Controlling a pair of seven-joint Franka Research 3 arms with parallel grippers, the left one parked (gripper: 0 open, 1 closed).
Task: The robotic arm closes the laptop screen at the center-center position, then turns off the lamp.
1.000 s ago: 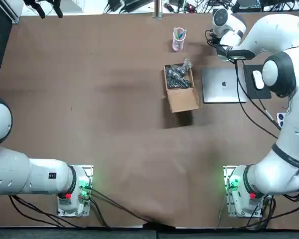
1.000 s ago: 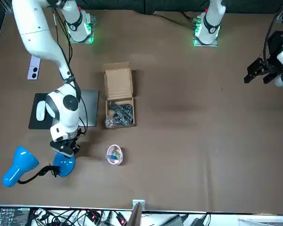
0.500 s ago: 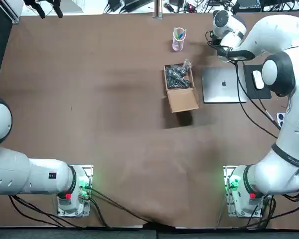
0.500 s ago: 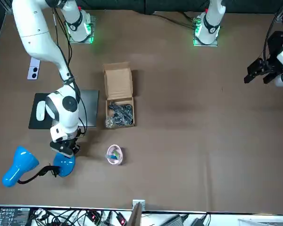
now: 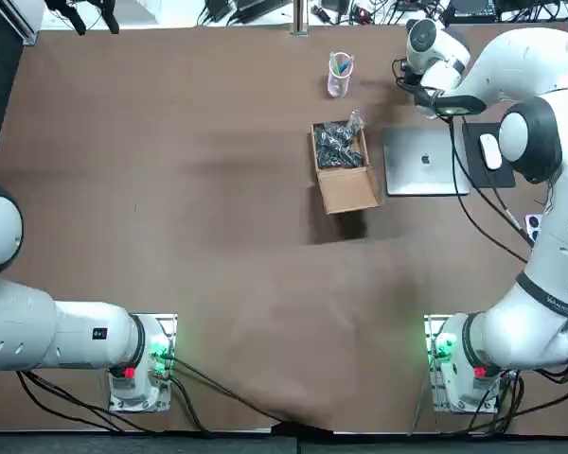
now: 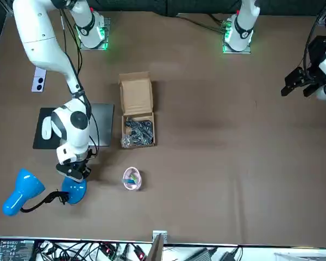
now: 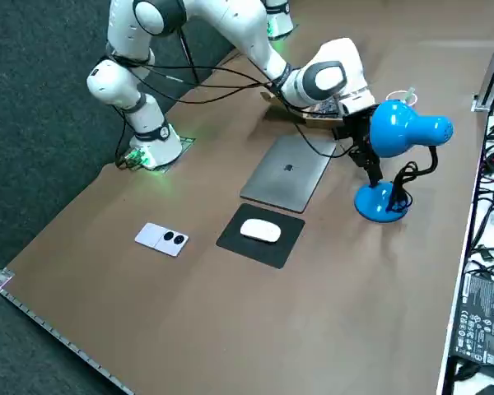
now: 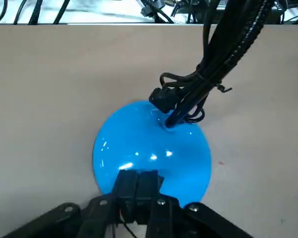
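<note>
**Pincer shut over the lamp base, laptop lid down**

From my screens, the brown table [image 5: 218, 236] fills every view. The right arm [image 5: 540, 142] reaches across to the far right corner. Its gripper [image 8: 137, 174] points down over the lamp's round blue base. The two fingers are pressed together with nothing between them. Their tips sit above the near part of the base, and I cannot tell whether they touch it.

The laptop [image 7: 286, 171] lies closed and flat, lid logo up, right of centre and just on the near side of the gripper.

The lamp [image 7: 403, 127] stands at the far right. Its blue head is tilted on a thin neck above the base, and its black cord leaves the base at the far side.

An open cardboard box [image 5: 341, 165] with dark parts inside sits just left of the laptop. A black mouse pad [image 7: 276, 251] lies just right of the laptop, with a white mouse [image 7: 260, 231] on it. A pink cup [image 6: 132, 178] stands beyond the box, left of the lamp. A small white device [image 7: 162, 239] lies nearer, by the right edge.
</note>
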